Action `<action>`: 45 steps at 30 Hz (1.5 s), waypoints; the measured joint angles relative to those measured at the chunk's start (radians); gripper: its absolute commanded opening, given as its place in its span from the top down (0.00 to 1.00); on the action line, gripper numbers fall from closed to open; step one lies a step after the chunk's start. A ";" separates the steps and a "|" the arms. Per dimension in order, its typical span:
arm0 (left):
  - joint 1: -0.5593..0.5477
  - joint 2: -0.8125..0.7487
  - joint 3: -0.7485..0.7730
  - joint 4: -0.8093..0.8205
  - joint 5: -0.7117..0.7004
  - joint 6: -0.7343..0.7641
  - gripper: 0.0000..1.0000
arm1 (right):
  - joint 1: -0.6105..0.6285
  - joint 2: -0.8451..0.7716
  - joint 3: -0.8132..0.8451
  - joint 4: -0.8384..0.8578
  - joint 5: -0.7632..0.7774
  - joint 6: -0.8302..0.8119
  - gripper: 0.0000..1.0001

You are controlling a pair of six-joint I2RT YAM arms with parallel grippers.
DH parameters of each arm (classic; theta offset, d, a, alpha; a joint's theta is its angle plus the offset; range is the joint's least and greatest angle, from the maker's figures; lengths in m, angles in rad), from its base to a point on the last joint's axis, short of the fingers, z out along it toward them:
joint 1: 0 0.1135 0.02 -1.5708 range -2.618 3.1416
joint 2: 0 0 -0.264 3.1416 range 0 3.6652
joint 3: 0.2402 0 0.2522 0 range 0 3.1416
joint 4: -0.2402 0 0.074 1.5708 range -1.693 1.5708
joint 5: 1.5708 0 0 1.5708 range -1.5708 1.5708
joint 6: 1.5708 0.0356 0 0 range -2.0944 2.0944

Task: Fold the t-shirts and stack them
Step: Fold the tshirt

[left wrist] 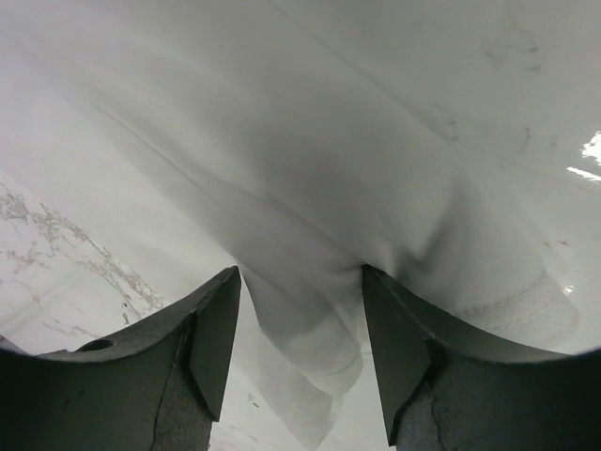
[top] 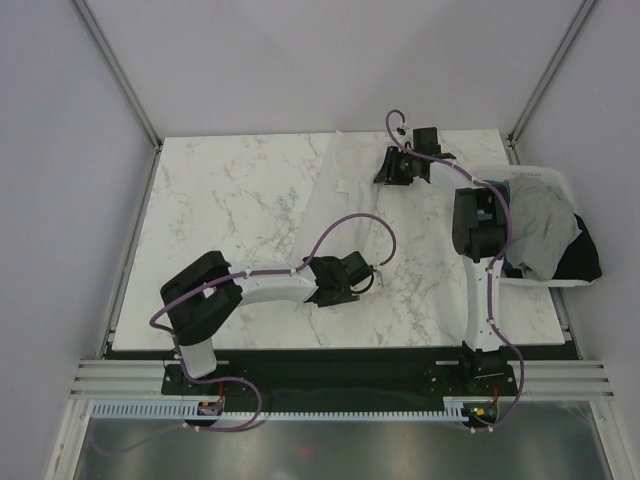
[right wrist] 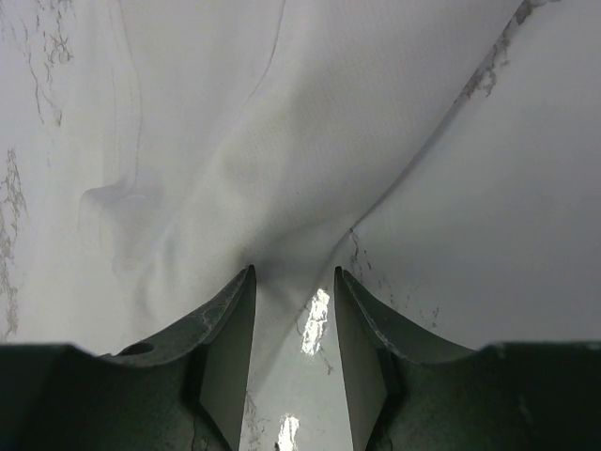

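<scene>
White t-shirt [top: 360,195], spread centre-right on marble table [top: 220,210], near edge bunched and loose between part-open fingers of left gripper [left wrist: 300,282], far edge loose between part-open fingers of right gripper [right wrist: 294,277]; grey t-shirt [top: 540,225] heaped in white bin [top: 545,172] alongside

white t-shirt [top: 350,195] cloth filling the gaps of left pincer [left wrist: 300,271] and right pincer [right wrist: 294,270], bare marble surface [top: 220,210] open to their left, white bin [top: 540,173] heaped with grey t-shirt [top: 540,225] and black t-shirt [top: 585,258] blocking right of the right pincer
</scene>
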 measured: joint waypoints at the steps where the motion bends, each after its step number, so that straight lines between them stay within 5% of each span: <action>1: -0.011 0.000 0.000 0.000 0.000 0.000 0.36 | 0.000 -0.004 -0.004 -0.004 0.005 -0.003 0.53; 14: -0.020 -0.086 -0.106 0.094 -0.047 0.000 0.31 | -0.002 -0.041 -0.016 -0.022 0.019 -0.021 0.53; 28: -0.001 -0.273 -0.132 -0.030 0.034 -0.001 0.26 | -0.002 -0.060 -0.037 -0.022 0.023 -0.036 0.53; 45: -0.081 -0.080 -0.040 -0.079 0.200 -0.013 0.28 | -0.002 -0.026 -0.008 0.021 -0.061 0.010 0.53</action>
